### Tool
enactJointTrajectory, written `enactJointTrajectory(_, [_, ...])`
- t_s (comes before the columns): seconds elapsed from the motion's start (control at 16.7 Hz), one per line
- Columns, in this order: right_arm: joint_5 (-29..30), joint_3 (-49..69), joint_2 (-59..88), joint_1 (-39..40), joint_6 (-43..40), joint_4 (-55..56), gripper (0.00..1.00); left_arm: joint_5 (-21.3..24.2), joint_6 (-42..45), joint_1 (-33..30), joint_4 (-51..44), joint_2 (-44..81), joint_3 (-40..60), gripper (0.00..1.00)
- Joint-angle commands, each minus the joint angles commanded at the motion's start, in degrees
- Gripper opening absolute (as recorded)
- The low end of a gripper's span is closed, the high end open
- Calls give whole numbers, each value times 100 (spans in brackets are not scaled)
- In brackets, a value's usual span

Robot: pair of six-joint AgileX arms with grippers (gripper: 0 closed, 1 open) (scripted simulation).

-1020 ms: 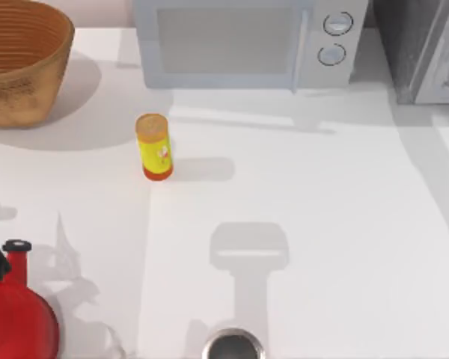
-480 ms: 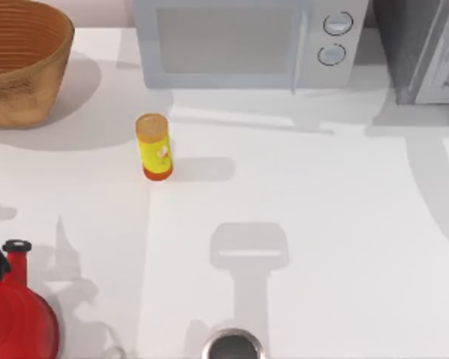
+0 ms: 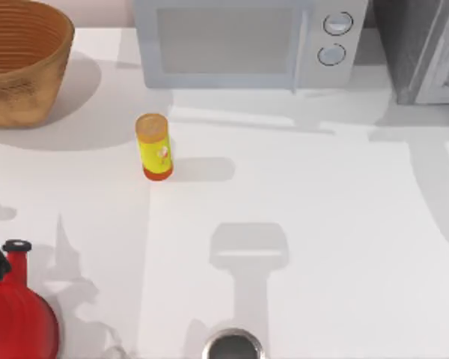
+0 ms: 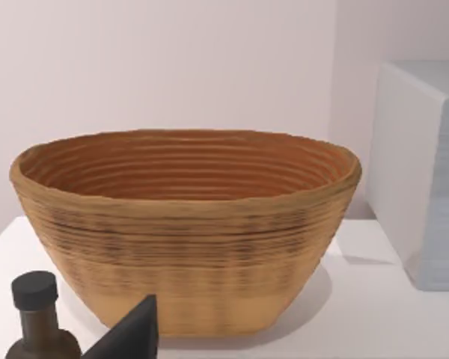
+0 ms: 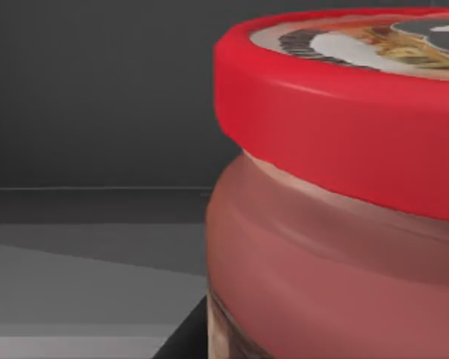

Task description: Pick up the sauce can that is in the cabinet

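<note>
The sauce can [image 5: 337,194] looms very close in the right wrist view, with a red rim, a reddish body and a printed top. It stands on the grey floor of a dark interior [image 5: 90,90]. A dark wedge of my right gripper [image 5: 183,338] shows just beside the can's base. In the top view the dark grey cabinet [image 3: 423,45] stands at the back right corner, with its lighter door panel at the picture's edge. A dark tip of my left gripper [image 4: 131,335] points toward a woven basket [image 4: 187,224].
A pale grey microwave [image 3: 239,41] stands at the back. A yellow tube [image 3: 154,146] is upright left of centre, a woven basket [image 3: 22,60] at the back left, a red kettle [image 3: 15,314] at the front left, and a metal ring [image 3: 232,345] at the front edge. A dark bottle [image 4: 37,321] stands near the basket.
The broad shadow on the right side of the table has shifted and narrowed. The objects on the table have not moved.
</note>
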Motion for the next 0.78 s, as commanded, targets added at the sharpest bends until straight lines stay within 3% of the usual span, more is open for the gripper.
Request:
enactJointTrajectory(0.3, [-280, -2109, -1151, -261, -31, 792, 0, 0, 0, 0, 0, 0, 0, 100])
enactJointTrajectory(0.78, [-944, -7268, -4090, -870, -70, 2886, 0, 0, 0, 0, 0, 0, 0, 100])
